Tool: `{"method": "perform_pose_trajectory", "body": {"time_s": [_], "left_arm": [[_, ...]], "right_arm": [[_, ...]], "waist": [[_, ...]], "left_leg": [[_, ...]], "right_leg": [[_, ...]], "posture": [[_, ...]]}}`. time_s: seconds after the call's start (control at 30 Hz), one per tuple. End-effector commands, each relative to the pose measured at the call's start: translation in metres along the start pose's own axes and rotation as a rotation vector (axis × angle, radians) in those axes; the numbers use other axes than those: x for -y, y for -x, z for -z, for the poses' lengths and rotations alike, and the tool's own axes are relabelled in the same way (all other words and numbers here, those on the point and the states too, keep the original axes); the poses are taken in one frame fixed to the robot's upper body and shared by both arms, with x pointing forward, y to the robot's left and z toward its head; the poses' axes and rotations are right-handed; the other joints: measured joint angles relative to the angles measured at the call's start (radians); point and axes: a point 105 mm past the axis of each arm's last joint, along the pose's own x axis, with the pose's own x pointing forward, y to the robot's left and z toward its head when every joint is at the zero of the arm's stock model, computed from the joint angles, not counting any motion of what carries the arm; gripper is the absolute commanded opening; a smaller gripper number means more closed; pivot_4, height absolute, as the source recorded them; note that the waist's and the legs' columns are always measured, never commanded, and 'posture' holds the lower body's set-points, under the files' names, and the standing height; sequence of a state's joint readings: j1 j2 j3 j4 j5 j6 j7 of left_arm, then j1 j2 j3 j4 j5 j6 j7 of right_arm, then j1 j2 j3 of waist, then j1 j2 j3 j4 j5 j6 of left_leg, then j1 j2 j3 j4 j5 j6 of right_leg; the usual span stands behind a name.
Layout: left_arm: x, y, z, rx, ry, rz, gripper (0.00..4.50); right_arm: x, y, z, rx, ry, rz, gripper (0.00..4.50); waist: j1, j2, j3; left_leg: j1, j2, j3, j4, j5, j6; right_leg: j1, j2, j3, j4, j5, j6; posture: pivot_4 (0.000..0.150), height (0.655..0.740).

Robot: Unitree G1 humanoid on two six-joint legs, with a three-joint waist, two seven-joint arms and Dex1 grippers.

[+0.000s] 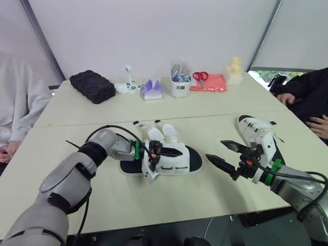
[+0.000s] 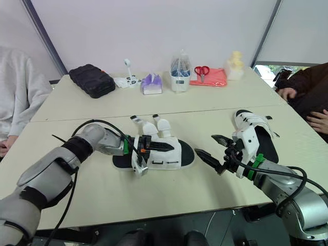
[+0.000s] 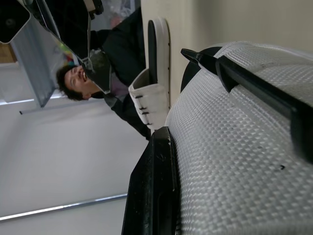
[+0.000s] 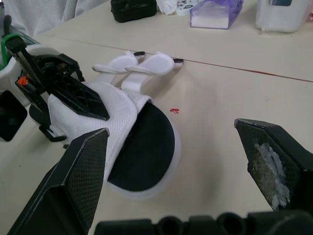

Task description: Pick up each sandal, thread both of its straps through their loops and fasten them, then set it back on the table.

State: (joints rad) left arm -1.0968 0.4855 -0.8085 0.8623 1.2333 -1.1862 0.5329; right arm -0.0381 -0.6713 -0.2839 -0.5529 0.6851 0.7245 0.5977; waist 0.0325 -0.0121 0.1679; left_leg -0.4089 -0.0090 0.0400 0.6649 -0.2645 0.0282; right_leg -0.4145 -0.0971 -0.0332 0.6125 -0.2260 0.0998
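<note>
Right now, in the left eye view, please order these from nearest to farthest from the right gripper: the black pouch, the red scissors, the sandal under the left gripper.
1. The sandal, mid-table, just to the left of the right gripper.
2. The red scissors, far edge, ahead of it.
3. The black pouch, far side, well to the left.

The left arm [image 1: 66, 179] and right arm [image 1: 300, 189] have silver-grey shells, black joints and looping black cables [image 1: 110, 127]. Green bands [image 1: 137, 150] ring both wrists. The left gripper [image 1: 173, 152] has a white housing [image 1: 151, 165]. It and the right gripper [image 1: 215, 149] bear black, pointed, cross-hatched fingers [image 4: 80, 166].
</note>
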Motion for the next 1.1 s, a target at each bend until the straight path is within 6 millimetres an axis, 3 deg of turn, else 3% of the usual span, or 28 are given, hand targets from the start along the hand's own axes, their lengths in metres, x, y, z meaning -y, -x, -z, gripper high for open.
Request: {"method": "perform_pose_trajectory", "body": {"time_s": [0.03, 0.1, 0.13, 0.23, 0.4, 0.43, 0.67, 0.9, 1.1], "left_arm": [[-0.013, -0.012, -0.003, 0.017, 0.044, -0.092, 0.02], [-0.009, -0.015, -0.001, -0.001, 0.097, -0.084, 0.02], [-0.007, -0.016, -0.001, -0.011, 0.120, -0.082, 0.36], [-0.004, -0.019, 0.000, -0.028, 0.167, -0.075, 1.60], [-0.001, -0.018, -0.001, -0.036, 0.187, -0.056, 4.16], [0.003, -0.015, 0.000, -0.045, 0.194, -0.040, 4.48], [0.014, 0.024, 0.005, -0.135, 0.284, -0.008, 4.48], [0.019, 0.057, -0.008, -0.172, 0.362, -0.034, 4.48], [0.004, 0.102, 0.000, -0.376, 0.587, -0.271, 4.48]], "right_arm": [[-0.005, 0.004, -0.009, 0.022, 0.027, -0.012, 4.50], [-0.006, 0.006, -0.005, 0.001, 0.024, -0.016, 4.50], [-0.006, 0.007, -0.003, -0.007, 0.022, -0.017, 4.50], [-0.004, 0.009, 0.002, -0.029, 0.021, -0.019, 4.50], [-0.002, 0.009, 0.007, -0.046, 0.030, -0.021, 4.50], [-0.001, 0.009, 0.008, -0.050, 0.032, -0.024, 4.50], [0.001, 0.007, 0.014, -0.055, 0.030, -0.030, 4.50], [0.011, 0.012, 0.021, -0.055, 0.033, -0.009, 4.50], [0.013, 0.014, 0.023, -0.044, 0.075, -0.004, 4.50]], "waist": [[0.008, 0.000, 0.000], [0.010, 0.000, 0.000], [0.010, 0.000, -0.001], [0.007, 0.000, 0.000], [0.007, -0.001, 0.000], [0.007, -0.001, 0.000], [0.001, 0.000, 0.000], [0.003, 0.000, -0.001], [-0.010, 0.001, -0.001]], "left_leg": [[0.000, 0.000, 0.000, 0.000, 0.000, 0.000], [0.000, 0.000, 0.000, 0.000, 0.000, 0.000], [0.000, 0.000, 0.000, 0.000, 0.000, 0.000], [0.000, 0.000, 0.000, 0.000, 0.000, 0.000], [0.001, 0.000, -0.001, 0.001, 0.000, 0.000], [0.001, 0.000, -0.001, 0.001, 0.000, 0.000], [0.001, 0.001, -0.001, 0.001, 0.000, 0.000], [0.002, 0.001, -0.001, 0.001, 0.000, 0.000], [0.002, 0.002, -0.001, 0.001, 0.000, 0.000]], "right_leg": [[0.000, 0.000, 0.000, 0.000, 0.000, 0.000], [0.000, 0.000, 0.000, 0.000, 0.000, 0.000], [0.000, 0.000, 0.000, 0.000, 0.000, 0.000], [0.000, 0.000, 0.000, 0.000, 0.000, 0.000], [0.000, 0.000, 0.000, 0.001, 0.000, 0.000], [0.000, 0.000, 0.000, 0.001, 0.000, 0.000], [0.000, 0.001, 0.000, 0.002, 0.000, 0.000], [0.001, 0.000, 0.000, 0.002, 0.000, 0.000], [0.001, -0.002, 0.001, 0.003, 0.000, 0.000]], "posture": [[0.150, 0.7400], [0.150, 0.7400], [0.150, 0.7400], [0.150, 0.7400], [0.150, 0.7400], [0.150, 0.7400], [0.150, 0.7400], [0.150, 0.7400], [0.150, 0.7400]]}}
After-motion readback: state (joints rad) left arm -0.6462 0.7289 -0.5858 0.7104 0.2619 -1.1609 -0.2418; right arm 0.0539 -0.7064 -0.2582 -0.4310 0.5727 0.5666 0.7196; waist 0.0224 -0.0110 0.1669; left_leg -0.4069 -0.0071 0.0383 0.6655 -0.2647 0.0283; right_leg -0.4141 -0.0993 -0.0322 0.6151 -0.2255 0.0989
